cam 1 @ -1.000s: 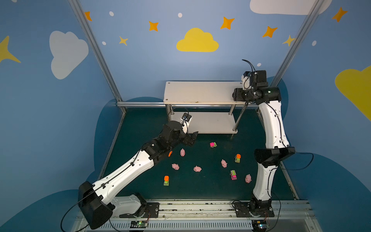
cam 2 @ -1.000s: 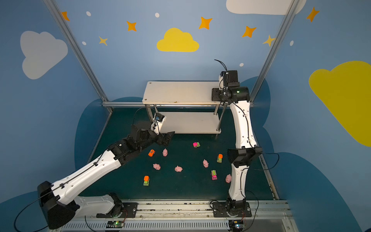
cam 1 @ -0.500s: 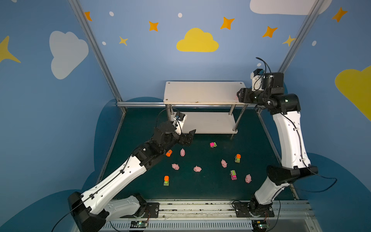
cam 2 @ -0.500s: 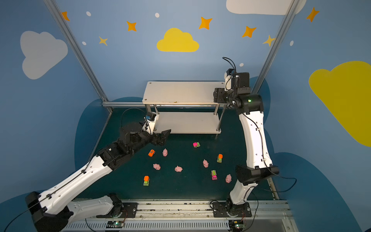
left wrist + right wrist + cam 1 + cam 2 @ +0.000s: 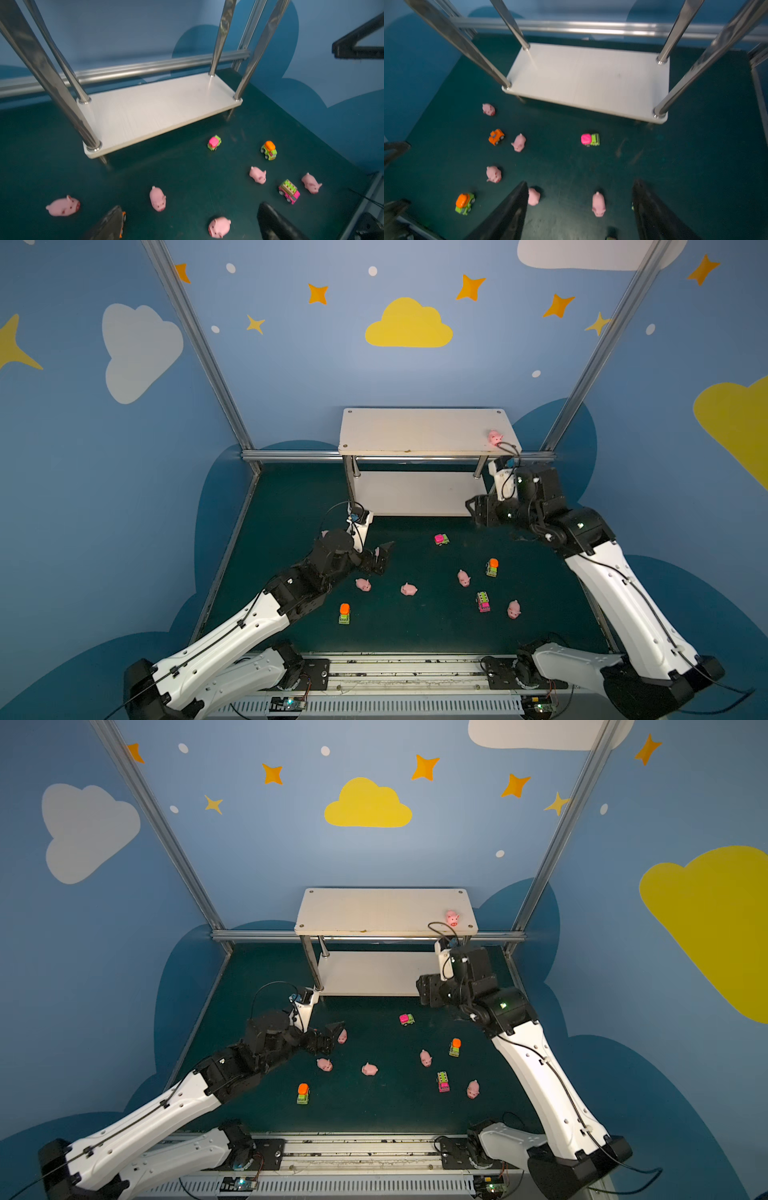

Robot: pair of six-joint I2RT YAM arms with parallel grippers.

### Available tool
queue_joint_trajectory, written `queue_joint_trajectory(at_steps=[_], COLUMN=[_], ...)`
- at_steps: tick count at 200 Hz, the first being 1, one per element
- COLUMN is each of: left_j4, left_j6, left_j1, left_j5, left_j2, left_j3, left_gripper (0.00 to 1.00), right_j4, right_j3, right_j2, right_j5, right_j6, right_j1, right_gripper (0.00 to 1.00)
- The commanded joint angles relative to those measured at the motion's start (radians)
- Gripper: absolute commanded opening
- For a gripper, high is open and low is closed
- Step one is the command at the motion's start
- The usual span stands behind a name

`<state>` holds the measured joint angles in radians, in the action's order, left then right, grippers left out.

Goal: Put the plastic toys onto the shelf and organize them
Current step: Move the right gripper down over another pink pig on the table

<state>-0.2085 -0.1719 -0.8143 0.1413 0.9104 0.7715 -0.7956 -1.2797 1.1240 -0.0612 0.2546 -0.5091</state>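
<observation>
Plastic toys, small pink pigs (image 5: 409, 589) and tiny orange, lime and magenta vehicles (image 5: 441, 539), lie scattered on the dark green mat (image 5: 415, 635) before the two-tier shelf (image 5: 415, 429) of cream-white boards and shiny metal posts. A lone pink pig (image 5: 495, 437) stands at the top board's right front corner, and the lower board is bare. Right gripper (image 5: 580, 182), fingers spread wide and holding nothing, hangs by the shelf's right front post. Left gripper (image 5: 380, 559), fully spread and equally empty, hovers over the mat with another pink pig (image 5: 157, 198) framed between its fingers. One placement looks done and the next pick-up appears in hand: the left gripper would have to drop around that pig, close gently, then carry it up beside the first.
</observation>
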Motion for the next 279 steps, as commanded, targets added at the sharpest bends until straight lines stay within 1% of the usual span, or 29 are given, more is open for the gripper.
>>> queue_joint_trajectory(at_steps=[1,27,48,68,97,140,230,279], left_j4=[0.057,0.104,0.130,0.130,0.164,0.162,0.161,0.155], left_j6=[-0.062,-0.083,-0.093,-0.103,-0.104,-0.092,-0.086,-0.077], left_j1=[-0.030,-0.059,-0.075,-0.084,-0.091,-0.092,-0.092,-0.092], left_j5=[0.001,-0.001,-0.007,-0.007,-0.014,-0.010,0.016,0.022], left_j2=[-0.011,0.016,0.049,0.082,0.124,0.158,0.158,0.159], left_j3=[-0.059,-0.117,-0.129,-0.125,-0.134,-0.136,-0.164,-0.170], left_gripper=[1.00,1.00,1.00,1.00,1.00,1.00,1.00,1.00], right_j4=[0.083,0.151,0.218,0.258,0.292,0.359,0.375,0.389], right_j3=[0.160,0.344,0.456,0.513,0.545,0.581,0.583,0.601], right_j2=[-0.060,-0.113,-0.130,-0.111,-0.043,0.036,0.203,0.220], right_j5=[-0.029,-0.059,-0.033,-0.010,0.020,0.041,-0.004,-0.023], right_j6=[0.091,0.138,0.183,0.204,0.220,0.245,0.272,0.287], right_j1=[-0.032,-0.074,-0.078,-0.077,-0.077,-0.077,-0.074,-0.074], right_gripper=[0.77,0.77,0.77,0.77,0.77,0.77,0.76,0.76])
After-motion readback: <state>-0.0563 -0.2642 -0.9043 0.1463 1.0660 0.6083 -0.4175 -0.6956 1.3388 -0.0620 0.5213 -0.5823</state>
